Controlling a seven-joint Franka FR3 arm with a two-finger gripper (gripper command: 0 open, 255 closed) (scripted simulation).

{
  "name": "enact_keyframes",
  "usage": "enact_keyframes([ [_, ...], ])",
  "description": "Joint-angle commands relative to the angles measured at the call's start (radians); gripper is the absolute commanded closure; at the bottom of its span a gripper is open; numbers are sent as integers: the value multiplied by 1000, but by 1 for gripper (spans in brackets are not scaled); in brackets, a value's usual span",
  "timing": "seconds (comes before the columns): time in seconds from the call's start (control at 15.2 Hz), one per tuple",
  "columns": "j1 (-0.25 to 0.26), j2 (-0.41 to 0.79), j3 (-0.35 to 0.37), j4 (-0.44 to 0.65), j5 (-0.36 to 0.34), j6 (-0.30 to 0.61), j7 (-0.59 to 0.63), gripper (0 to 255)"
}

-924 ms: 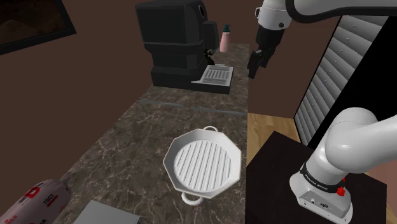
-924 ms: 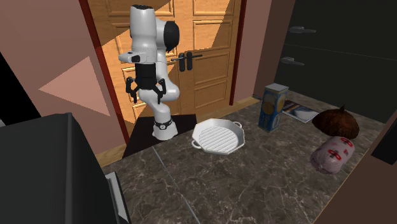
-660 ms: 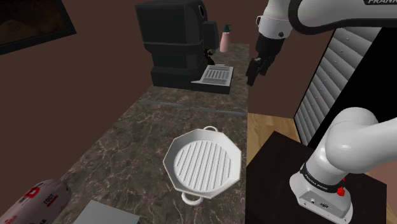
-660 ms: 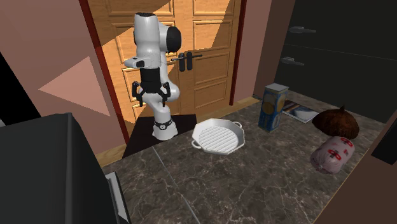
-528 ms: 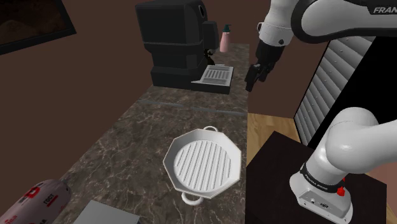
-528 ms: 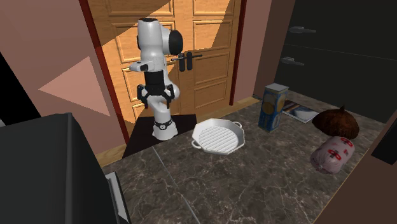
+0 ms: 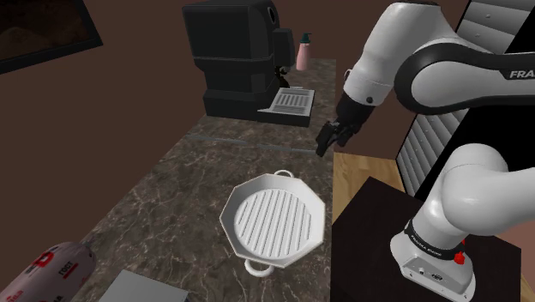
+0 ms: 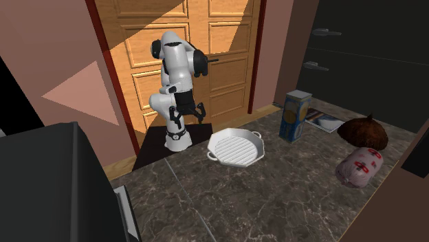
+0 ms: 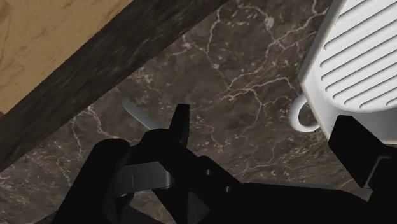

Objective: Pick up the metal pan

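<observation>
jaws wide, empty | wrist view: ribbed pan [image 9: 366, 60] close | second exterior view: blue box [image 8: 296, 115] near it

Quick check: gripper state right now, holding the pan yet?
Gripper: open, fingers apart, holding nothing. The white ridged pan sits untouched on the counter.

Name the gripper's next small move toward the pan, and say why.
Probably lower the gripper and shift it over the nearest loop handle of the white ribbed pan. The gripper hangs above the counter near its edge, off to the pan's side, its fingers apart and touching nothing.
</observation>
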Motion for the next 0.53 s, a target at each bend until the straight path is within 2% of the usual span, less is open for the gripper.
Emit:
enact_keyframes([
  [0.0, 34, -23, 42, -59, 69, 69, 60, 0],
  [0.33, 127, 3, 162, -156, 244, 283, 193, 0],
  [0.46, 140, 17, 178, -173, 266, 322, 203, 0],
])
